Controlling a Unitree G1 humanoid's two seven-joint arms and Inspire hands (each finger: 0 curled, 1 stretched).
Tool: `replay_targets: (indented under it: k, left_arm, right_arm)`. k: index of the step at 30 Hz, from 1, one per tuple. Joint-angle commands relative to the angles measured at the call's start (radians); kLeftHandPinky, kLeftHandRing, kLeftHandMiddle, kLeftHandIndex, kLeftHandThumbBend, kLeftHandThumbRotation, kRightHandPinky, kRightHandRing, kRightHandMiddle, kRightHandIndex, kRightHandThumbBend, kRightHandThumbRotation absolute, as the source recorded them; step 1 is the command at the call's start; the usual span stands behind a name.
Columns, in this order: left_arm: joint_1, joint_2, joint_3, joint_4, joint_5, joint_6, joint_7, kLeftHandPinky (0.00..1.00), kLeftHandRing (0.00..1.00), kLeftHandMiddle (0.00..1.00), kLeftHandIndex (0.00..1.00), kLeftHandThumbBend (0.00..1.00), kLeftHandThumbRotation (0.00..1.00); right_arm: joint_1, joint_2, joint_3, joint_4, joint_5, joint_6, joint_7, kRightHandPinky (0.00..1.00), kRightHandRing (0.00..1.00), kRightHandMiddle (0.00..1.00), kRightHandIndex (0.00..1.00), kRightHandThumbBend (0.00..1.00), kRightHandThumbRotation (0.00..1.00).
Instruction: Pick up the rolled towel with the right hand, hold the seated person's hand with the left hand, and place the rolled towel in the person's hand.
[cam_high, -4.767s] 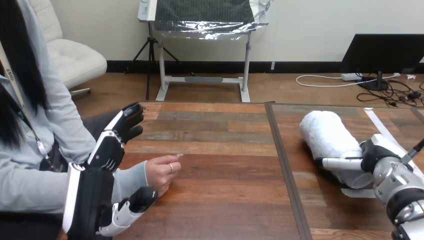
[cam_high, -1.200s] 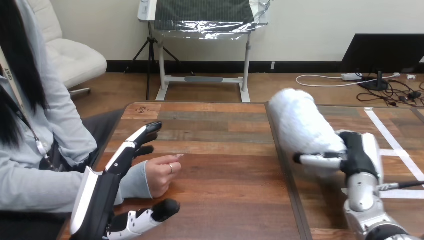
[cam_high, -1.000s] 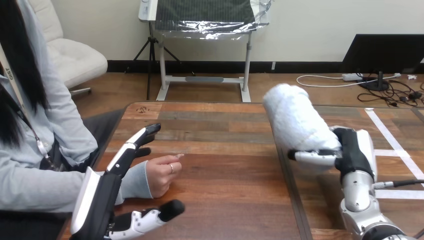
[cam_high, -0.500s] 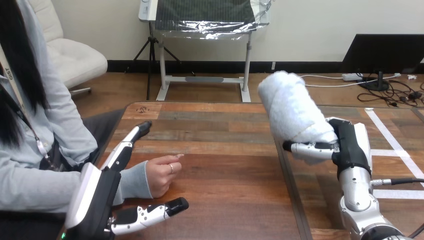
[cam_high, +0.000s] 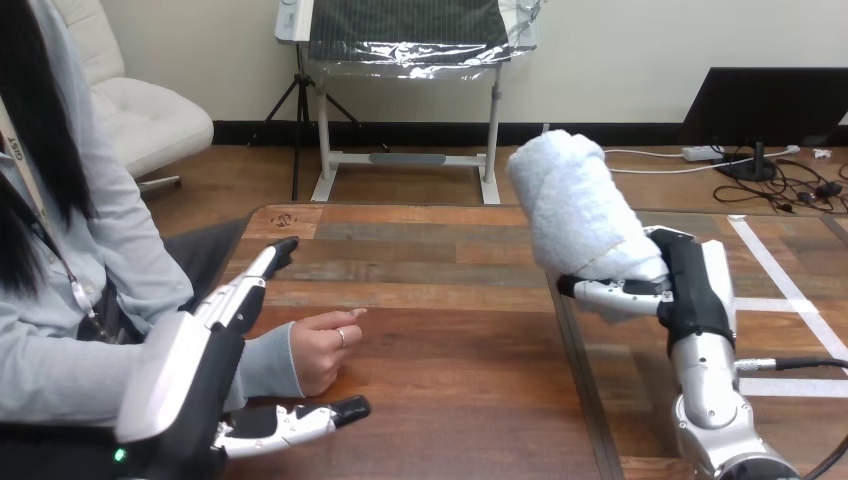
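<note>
The rolled white towel (cam_high: 580, 208) is off the table, tilted with its far end up, over the table's middle seam. My right hand (cam_high: 668, 285) is shut on its lower end, fingers curled round it. The person's hand (cam_high: 323, 346) rests loosely curled on the table at the left, one finger pointing right. My left hand (cam_high: 232, 355) is open around the person's wrist: straight fingers (cam_high: 258, 276) reach past the far side of it and the thumb (cam_high: 315, 416) lies on the near side. I cannot tell whether the hand touches the wrist.
The wooden table (cam_high: 440, 330) has a dark seam (cam_high: 570, 350) down its middle and white tape strips (cam_high: 785, 285) on the right half. The person sits at the left edge, their grey sleeve (cam_high: 262, 362) under my left forearm.
My right hand has lifted the towel from the right half of the table and carried it left and up. My left hand has straightened its fingers and lowered around the person's wrist.
</note>
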Motion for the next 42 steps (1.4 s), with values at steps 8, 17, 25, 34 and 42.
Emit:
replay_targets:
  k: [8,17,25,34,42]
  left_arm:
    - [-0.045,0.115,0.007,-0.101,0.053,0.076,0.002,0.9,0.92,0.91,0.93,1.0,0.44]
    - [-0.097,0.221,0.003,-0.073,0.053,0.078,-0.014,0.88,0.9,0.9,0.91,1.0,0.37]
    - [-0.147,0.299,-0.006,-0.044,0.005,0.092,-0.081,0.84,0.88,0.88,0.9,1.0,0.27]
    - [-0.219,0.379,-0.022,0.019,0.003,0.099,-0.13,0.81,0.85,0.85,0.87,1.0,0.2]
    - [-0.296,0.432,-0.052,0.12,0.004,0.076,-0.148,0.77,0.82,0.82,0.84,1.0,0.19]
  right_arm:
    - [-0.024,0.024,-0.016,-0.073,0.035,-0.076,0.039,0.33,0.39,0.46,0.47,0.82,0.0]
    - [-0.005,0.039,-0.027,-0.084,0.065,-0.115,0.089,0.33,0.38,0.46,0.47,0.79,0.0]
    - [0.012,0.049,-0.028,-0.093,0.079,-0.148,0.109,0.33,0.38,0.46,0.48,0.78,0.0]
    - [0.032,0.057,-0.032,-0.109,0.091,-0.195,0.128,0.33,0.38,0.47,0.48,0.79,0.0]
    - [0.044,0.058,-0.036,-0.121,0.11,-0.232,0.151,0.32,0.38,0.47,0.47,0.79,0.0]
